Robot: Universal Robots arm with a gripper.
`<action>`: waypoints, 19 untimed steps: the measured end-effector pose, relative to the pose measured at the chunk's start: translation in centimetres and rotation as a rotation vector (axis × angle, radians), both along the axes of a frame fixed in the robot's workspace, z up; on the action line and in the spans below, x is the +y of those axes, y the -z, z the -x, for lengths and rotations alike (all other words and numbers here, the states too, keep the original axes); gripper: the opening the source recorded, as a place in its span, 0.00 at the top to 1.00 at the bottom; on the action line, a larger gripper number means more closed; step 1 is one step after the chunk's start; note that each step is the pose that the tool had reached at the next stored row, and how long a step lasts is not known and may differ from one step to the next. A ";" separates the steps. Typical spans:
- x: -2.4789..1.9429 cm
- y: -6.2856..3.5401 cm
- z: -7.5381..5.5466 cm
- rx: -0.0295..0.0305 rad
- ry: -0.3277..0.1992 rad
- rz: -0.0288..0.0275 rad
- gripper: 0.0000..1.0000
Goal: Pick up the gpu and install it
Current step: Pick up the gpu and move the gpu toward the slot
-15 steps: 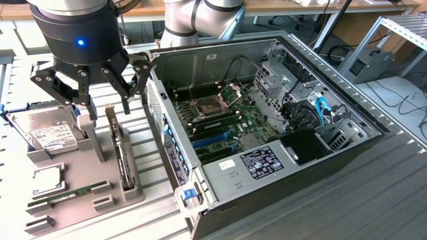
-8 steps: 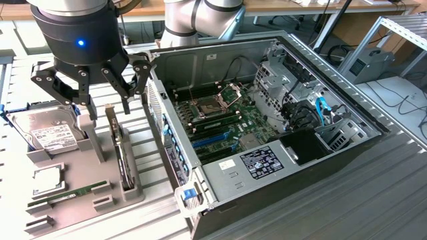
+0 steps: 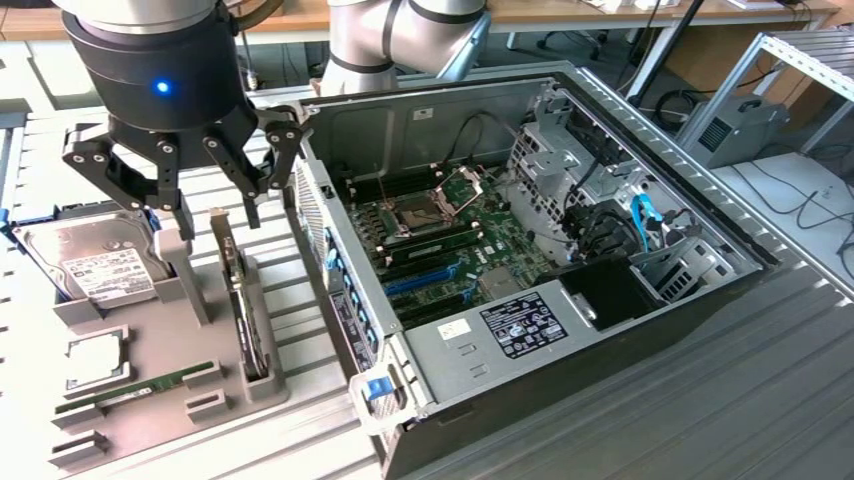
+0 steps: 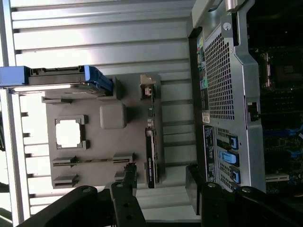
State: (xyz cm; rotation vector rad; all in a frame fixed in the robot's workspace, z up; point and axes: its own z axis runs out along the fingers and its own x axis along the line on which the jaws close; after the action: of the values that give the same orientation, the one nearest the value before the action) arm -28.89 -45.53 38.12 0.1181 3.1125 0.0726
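The gpu (image 3: 242, 305) is a long dark card standing on edge in a slot of the grey holder tray (image 3: 187, 335), its silver bracket at the far end. My gripper (image 3: 214, 205) hangs just above that end, open, with nothing between its fingers. In the wrist view the gpu (image 4: 150, 146) runs along the tray (image 4: 128, 137), and my gripper (image 4: 161, 187) has one black finger on each side of the card's line. The open computer case (image 3: 534, 250) lies just to the exterior view's right of the tray, motherboard exposed.
On the same tray sit a silver hard drive (image 3: 100, 265) with a white label in a blue frame, a processor chip (image 3: 94, 358) and a slim green memory stick (image 3: 134, 387). The case's perforated rear wall (image 4: 227, 80) stands close beside the gpu. Slatted metal table all around.
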 end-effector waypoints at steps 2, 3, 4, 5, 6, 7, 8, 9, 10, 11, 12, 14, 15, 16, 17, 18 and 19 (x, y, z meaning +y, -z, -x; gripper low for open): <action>0.03 0.04 0.0 0.0000 0.000 -0.0002 0.45; 0.04 0.05 0.0 0.0001 0.000 -0.0002 0.45; 0.09 0.14 0.0 0.0000 0.000 -0.0007 0.45; 0.14 0.21 0.0 0.0000 0.000 -0.0014 0.45; 0.14 0.23 0.0 0.0000 0.000 -0.0016 0.45; 0.15 0.24 0.0 0.0000 0.000 -0.0018 0.45; 0.16 0.26 0.0 0.0000 0.000 -0.0020 0.45; 0.17 0.28 0.0 0.0000 0.000 -0.0023 0.45; 0.18 0.29 0.0 0.0000 0.000 -0.0025 0.45; 0.20 0.31 0.0 0.0000 0.000 -0.0028 0.45; 0.20 0.32 0.0 0.0001 0.000 -0.0030 0.45; 0.22 0.34 0.0 0.0000 0.000 -0.0034 0.45; 0.23 0.36 0.0 0.0000 0.000 -0.0038 0.45; 0.24 0.38 0.0 0.0000 0.000 -0.0041 0.45; 0.26 0.40 0.0 0.0000 0.000 -0.0046 0.45; 0.27 0.43 0.0 0.0000 0.000 -0.0050 0.45; 0.27 0.44 0.0 0.0000 0.000 -0.0052 0.45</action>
State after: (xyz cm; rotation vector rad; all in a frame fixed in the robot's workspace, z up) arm -28.89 -45.26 37.68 0.1181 3.1125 0.0808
